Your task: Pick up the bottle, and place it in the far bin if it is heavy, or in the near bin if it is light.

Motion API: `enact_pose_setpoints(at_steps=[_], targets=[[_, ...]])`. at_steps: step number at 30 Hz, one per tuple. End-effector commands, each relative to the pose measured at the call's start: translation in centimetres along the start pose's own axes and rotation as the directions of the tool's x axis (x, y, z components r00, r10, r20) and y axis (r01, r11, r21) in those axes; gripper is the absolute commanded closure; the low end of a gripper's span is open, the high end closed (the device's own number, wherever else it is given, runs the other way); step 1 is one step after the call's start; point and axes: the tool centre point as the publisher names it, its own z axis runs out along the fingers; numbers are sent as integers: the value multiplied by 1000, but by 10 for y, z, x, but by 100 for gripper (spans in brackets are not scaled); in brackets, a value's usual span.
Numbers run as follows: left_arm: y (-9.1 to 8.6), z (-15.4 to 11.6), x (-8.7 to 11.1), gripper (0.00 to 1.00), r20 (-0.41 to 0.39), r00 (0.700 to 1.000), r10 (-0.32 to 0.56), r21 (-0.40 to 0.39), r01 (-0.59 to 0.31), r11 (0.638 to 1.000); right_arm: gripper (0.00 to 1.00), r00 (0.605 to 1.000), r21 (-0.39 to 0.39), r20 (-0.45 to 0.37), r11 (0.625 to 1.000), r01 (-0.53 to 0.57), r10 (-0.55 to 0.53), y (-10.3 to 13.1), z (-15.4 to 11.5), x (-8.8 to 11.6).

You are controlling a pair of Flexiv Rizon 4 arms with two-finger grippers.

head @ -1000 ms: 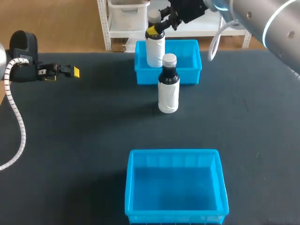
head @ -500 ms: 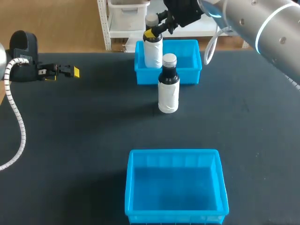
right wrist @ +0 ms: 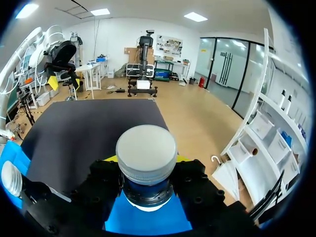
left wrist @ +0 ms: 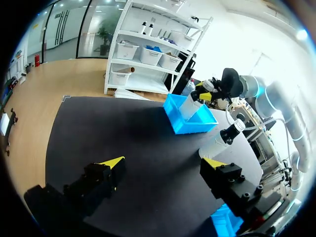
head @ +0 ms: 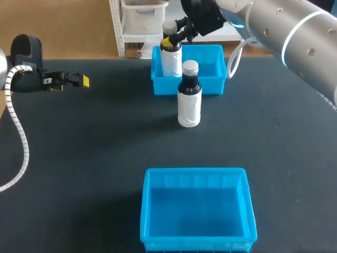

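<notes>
1. Bottle (head: 170, 59) clamped at the neck between the right gripper's (head: 170, 40) yellow-tipped fingers, one on each side just under the cap; upright, with the lower body down inside the left end of the far bin (head: 213, 87). Cannot tell whether the base rests on the bin floor.
2. Step judged: placing in the far bin, so treated as heavy. Next move calls for lowering until the base sits, parting the fingers, then rising straight up clear of the cap.
3. Left gripper (left wrist: 163, 164) spread wide and holding nothing, over the table's (head: 79, 158) far left, well apart from both bins.
4. Held bottle: white cylindrical body, dark neck, pale round screw cap.
5. Second bottle (head: 189, 103) standing on the table just near of the far bin: dark glossy shoulders, white label, silvery cap.
6. Both bins, far and near bin (head: 195, 172): bright blue rigid plastic, rectangular, open-topped. Table surface dark and matte.
</notes>
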Motion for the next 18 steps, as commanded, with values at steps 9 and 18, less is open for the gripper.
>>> enact_pose_setpoints(at_steps=[9,18], targets=[[0,0,0,0,0,1000,0,0,0,1000,100,1000,-408,-1,913,-21,23,-11,10,5],[0,0,0,0,0,1000,0,0,0,1000,100,999,-414,-9,909,-38,38,-12,14,9]])
